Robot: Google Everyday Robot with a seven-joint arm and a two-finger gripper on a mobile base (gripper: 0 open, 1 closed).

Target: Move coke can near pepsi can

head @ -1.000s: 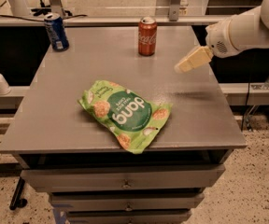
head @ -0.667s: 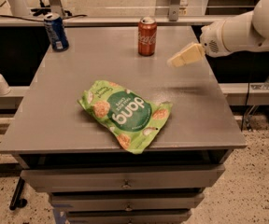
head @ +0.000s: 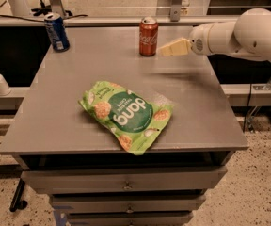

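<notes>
Drawers (head: 126,186): nearest, under the tabletop (head: 206,121); they play no part in this step.
Bag (head: 126,114): green snack bag, flat on the near half of the tabletop, well apart from both cans.
Pincer (head: 166,50): mine, above the far right of the tabletop, at about mid-height of the coke can (head: 148,36). Its tip points left at the can, just beside it. It holds nothing. Whether it is wide or narrow I cannot tell, but the tip does not touch the can.
Coke can: upright, far middle of the tabletop, just left of my pincer.
Pepsi can (head: 57,32): upright at the far left corner, well apart from the coke can, with bare tabletop between them.
Step in hand: by my judgement, the approach to grasp the coke can.
Method: come in level and slow, centred on the can's body, so neither side nudges it first. Close around the middle, not the rim.
Risk: a light, tall can tips or slides left if pushed off-centre.
Route after: along the far strip, behind the bag. Stop short of the pepsi can.
</notes>
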